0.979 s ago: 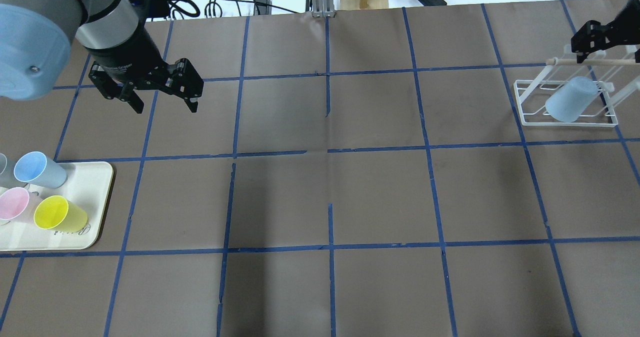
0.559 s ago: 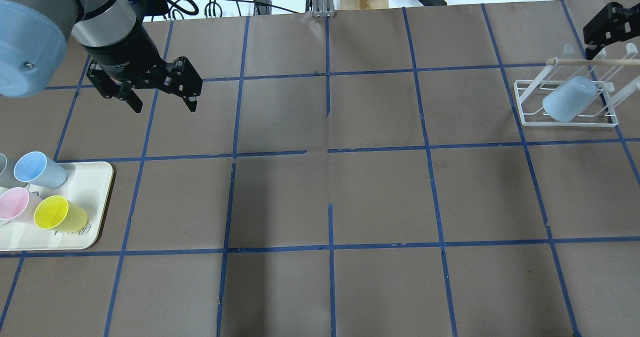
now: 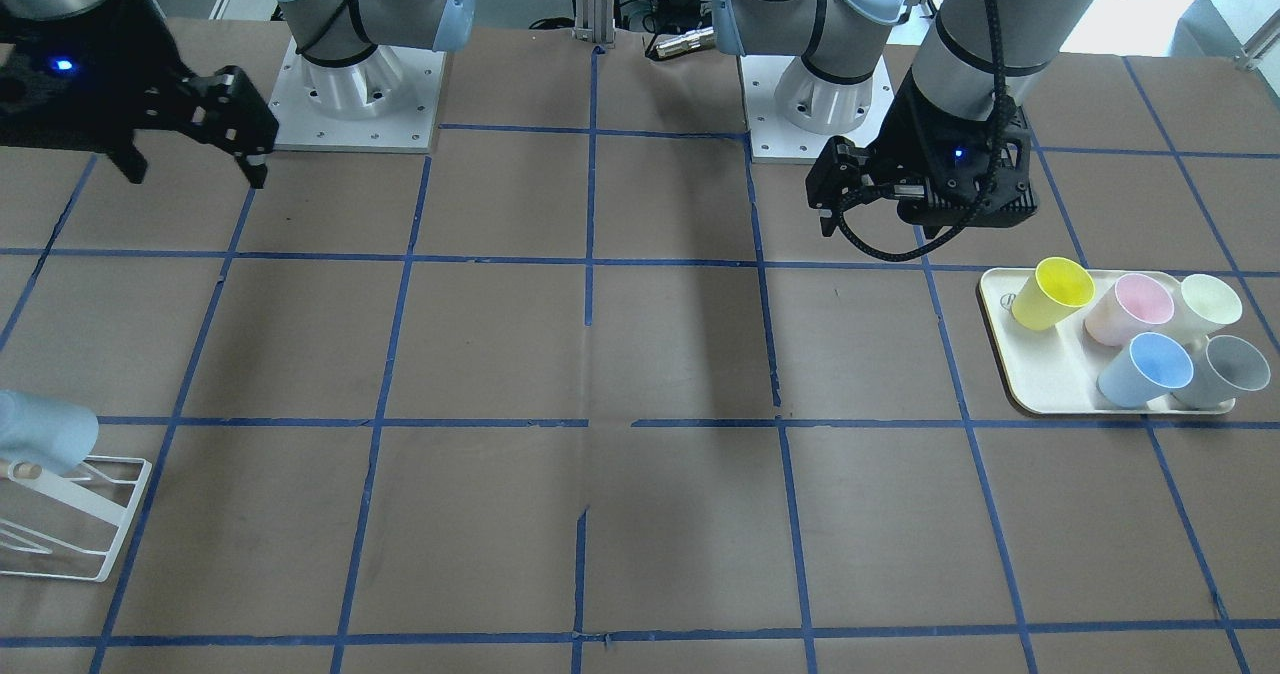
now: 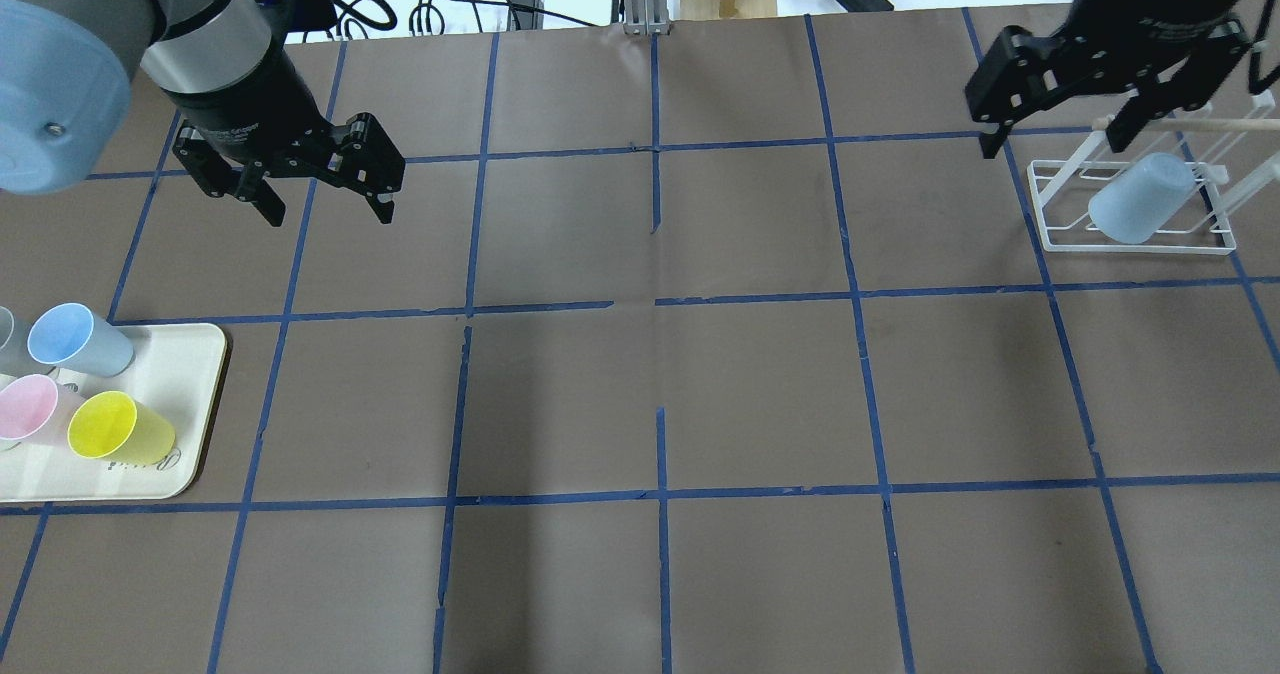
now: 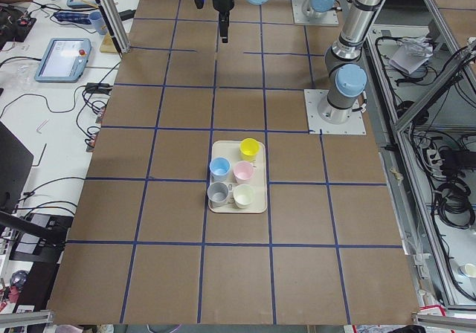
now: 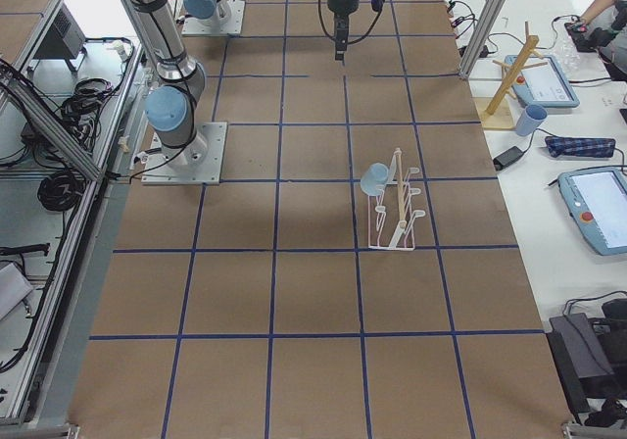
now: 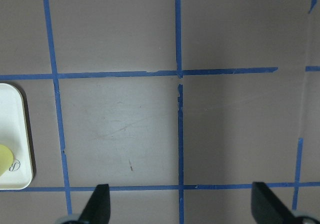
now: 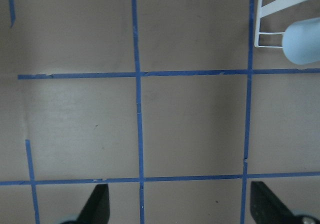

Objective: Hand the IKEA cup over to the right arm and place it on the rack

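IKEA cup rests tilted on the rack, on the robot's right side of the surface. The right claw hangs released and empty beside the rack. The left claw is likewise released, near the tray.

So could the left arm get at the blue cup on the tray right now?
Probably yes. The left gripper hangs open over the table near the tray, nothing between it and the blue cup. The pink cup and grey cup sit close beside it, though, so finger room looks tight.
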Robot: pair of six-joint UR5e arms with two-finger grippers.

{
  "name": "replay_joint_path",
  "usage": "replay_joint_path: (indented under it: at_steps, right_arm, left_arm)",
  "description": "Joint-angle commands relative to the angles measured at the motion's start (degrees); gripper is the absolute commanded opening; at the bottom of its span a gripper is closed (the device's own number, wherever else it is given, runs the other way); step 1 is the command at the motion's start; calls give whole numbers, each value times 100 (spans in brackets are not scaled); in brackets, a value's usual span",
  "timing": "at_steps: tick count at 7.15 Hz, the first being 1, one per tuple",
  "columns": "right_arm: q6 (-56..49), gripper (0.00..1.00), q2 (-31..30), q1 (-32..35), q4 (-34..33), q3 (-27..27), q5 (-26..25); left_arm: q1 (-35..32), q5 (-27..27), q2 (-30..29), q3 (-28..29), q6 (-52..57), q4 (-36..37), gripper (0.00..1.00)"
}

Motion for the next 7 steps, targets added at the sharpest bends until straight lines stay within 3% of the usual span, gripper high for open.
replay_joint_path:
  at_steps: [1,7]
  right_arm:
    - [115,100,76,352,1,-12,21]
    - [115,100,94,352,-17,-3,162]
  left_arm:
    - [-9,-13,0,-2,1,0,100]
    - [-26,-30,0,25,-8,9,100]
